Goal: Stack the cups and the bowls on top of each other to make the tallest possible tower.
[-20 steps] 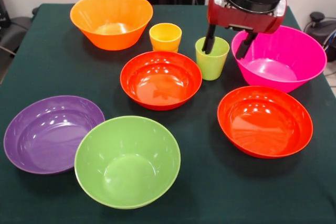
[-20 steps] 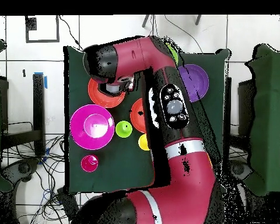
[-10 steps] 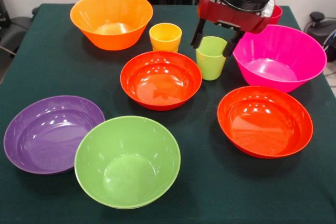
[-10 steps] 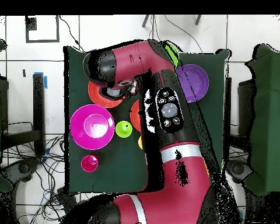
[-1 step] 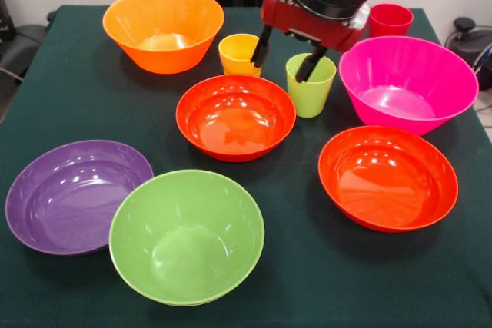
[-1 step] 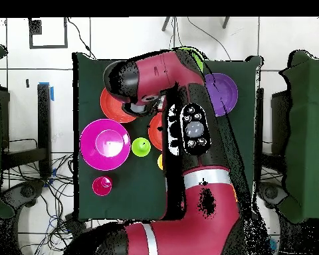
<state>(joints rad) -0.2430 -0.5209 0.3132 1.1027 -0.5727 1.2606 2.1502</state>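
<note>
Front view showed the tool [image 5: 284,56] hanging with its two dark fingers spread wide and empty, one fingertip [image 5: 259,57] in front of the yellow-orange cup [image 5: 240,50] and the other over the rim of the lime green cup [image 5: 310,86]. Neither finger seemed to press on a cup, though the angle made contact hard to judge. No tower stood anywhere; every piece sat alone on the dark green bench [image 5: 69,97].

Taking the middle red-orange bowl [image 5: 235,117] as the clock's centre in that view, the deep orange bowl [image 5: 163,28] lay at about 11 o'clock, the yellow-orange cup at 12, the lime green cup at 2 and just beside the bowl's rim. The magenta bowl [image 5: 407,82] sat at about 2 to 3 o'clock, farther out, with the red cup [image 5: 390,19] beyond it near the bench's edge. The second red-orange bowl [image 5: 387,177] lay at 4 o'clock, the lime-green bowl [image 5: 187,236] at 7, and the purple bowl [image 5: 75,194] at 8, its rim touching or just under the green bowl's.

Overhead, the red arm [image 6: 189,143] covered much of the bench, hiding the tool beneath its wrist. The magenta bowl [image 6: 104,144], lime green cup [image 6: 141,147], red cup [image 6: 102,186] and purple bowl [image 6: 220,93] remained visible beside it.
</note>
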